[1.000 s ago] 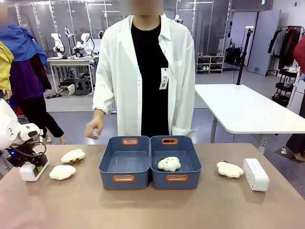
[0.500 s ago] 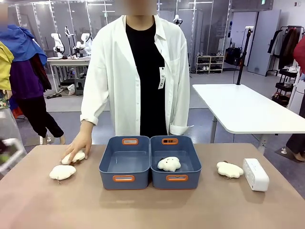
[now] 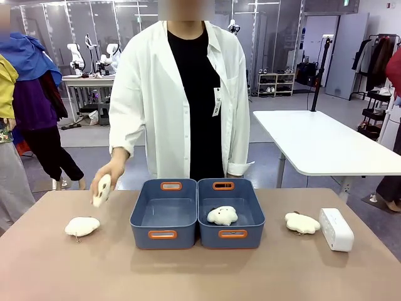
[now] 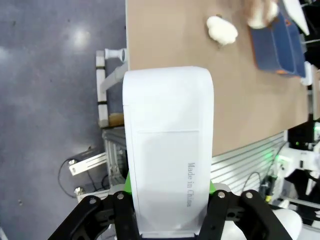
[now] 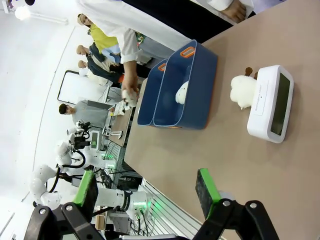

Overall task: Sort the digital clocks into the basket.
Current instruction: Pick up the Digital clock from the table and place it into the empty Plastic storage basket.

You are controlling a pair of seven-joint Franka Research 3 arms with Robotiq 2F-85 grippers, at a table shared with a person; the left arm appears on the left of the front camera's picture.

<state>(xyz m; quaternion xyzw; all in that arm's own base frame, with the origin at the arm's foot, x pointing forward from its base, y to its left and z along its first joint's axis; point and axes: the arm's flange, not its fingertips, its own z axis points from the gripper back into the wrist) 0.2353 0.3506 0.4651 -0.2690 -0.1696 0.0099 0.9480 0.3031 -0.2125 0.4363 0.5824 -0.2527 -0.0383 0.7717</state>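
Observation:
My left gripper [image 4: 169, 189] is shut on a white digital clock [image 4: 167, 145], held out past the table's left edge, over the floor. A second white digital clock [image 3: 336, 229] [image 5: 270, 109] lies on the table at the far right. Two blue baskets with orange handle slots stand side by side in the middle. The left basket [image 3: 164, 216] has nothing in it. The right basket [image 3: 250, 219] [image 5: 197, 107] holds a cream plush [image 3: 222, 215]. My right gripper [image 5: 146, 192] hangs open above the table's near right side, well short of the clock.
The person stands behind the baskets, their hand [image 3: 108, 179] holding a cream plush [image 3: 102, 190] above the table's left side. Another plush [image 3: 82, 226] lies at the left and one more plush [image 3: 302, 222] sits next to the right clock. The near table [image 3: 200, 276] is bare.
My left arm with the clock has left the front view to the left. The person reached down, took the far-left plush off the table and lifted it.

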